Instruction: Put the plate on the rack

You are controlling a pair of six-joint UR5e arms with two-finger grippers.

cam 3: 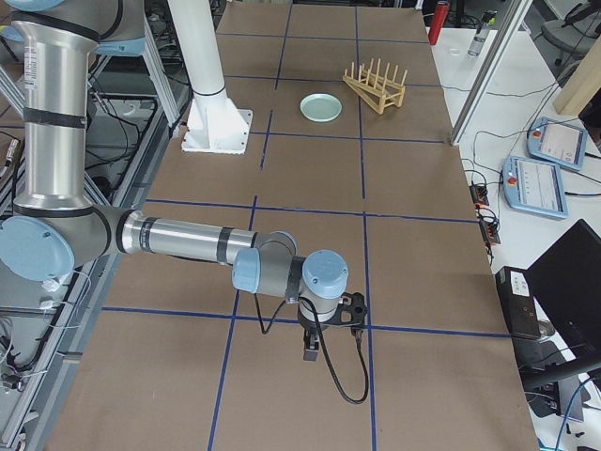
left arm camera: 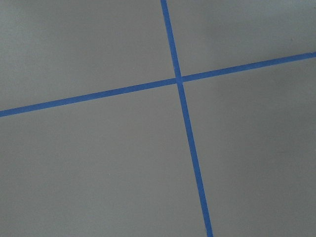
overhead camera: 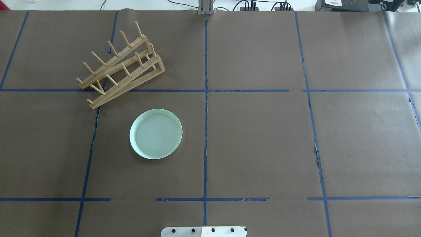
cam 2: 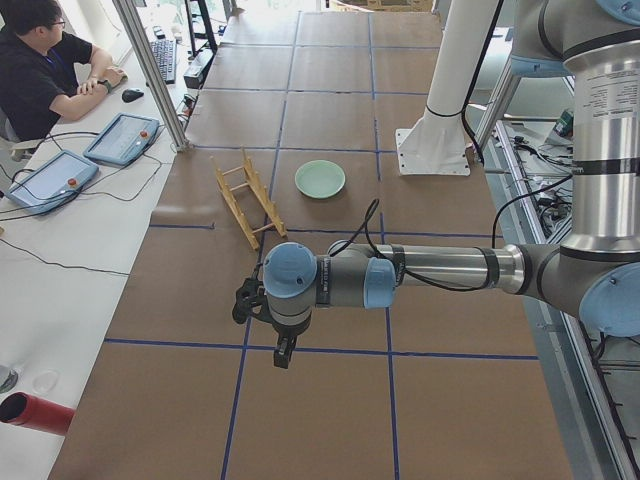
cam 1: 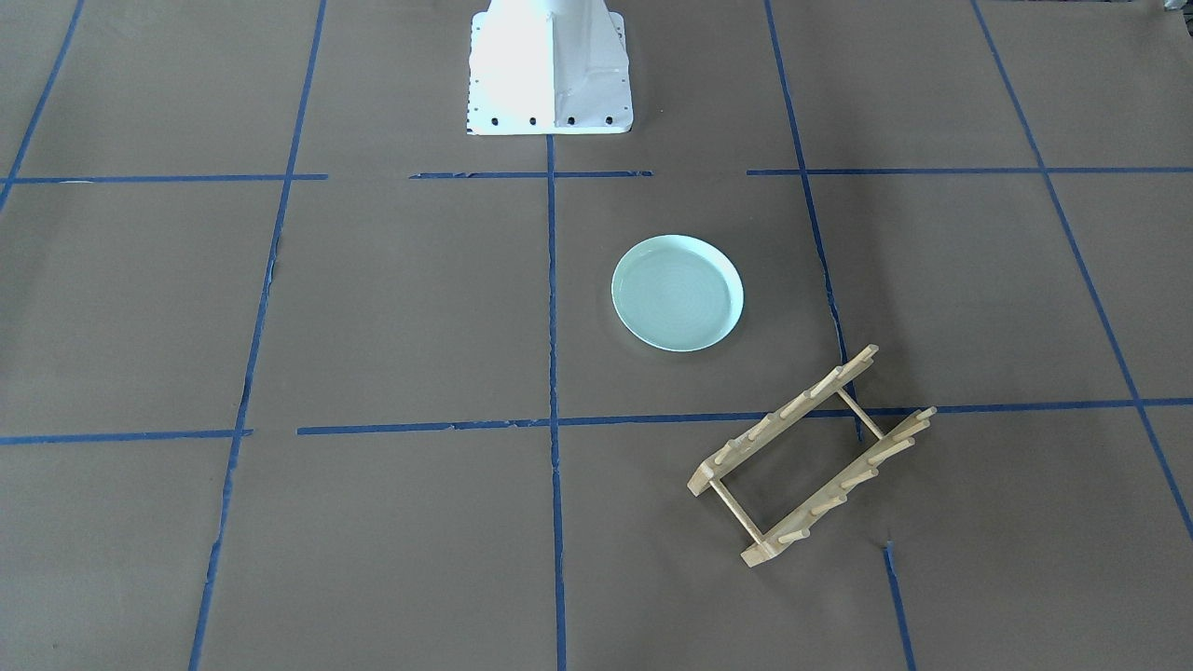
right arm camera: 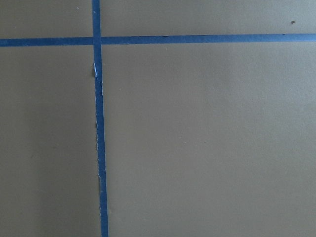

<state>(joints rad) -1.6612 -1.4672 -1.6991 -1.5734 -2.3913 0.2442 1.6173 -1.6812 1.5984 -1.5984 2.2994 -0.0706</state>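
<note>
The pale mint-green plate [cam 1: 678,293] lies flat and right side up on the brown table, a little to my left of the middle line [overhead camera: 156,134]. The light-wood rack [cam 1: 783,417] stands on the table beyond it, turned at an angle and empty [overhead camera: 131,82]. Plate [cam 2: 320,179] and rack [cam 2: 248,195] are apart. My left gripper [cam 2: 283,350] hangs over the table's left end, far from both. My right gripper [cam 3: 313,348] hangs over the right end, far from plate [cam 3: 320,107] and rack [cam 3: 376,86]. I cannot tell whether either is open. Both wrist views show only brown paper and blue tape.
The white robot base [cam 1: 550,84] stands at my edge of the table. Blue tape lines [overhead camera: 206,98] mark a grid. An operator [cam 2: 40,70] sits at a side desk with teach pendants [cam 2: 50,180]. A red cylinder [cam 2: 40,412] lies near that desk.
</note>
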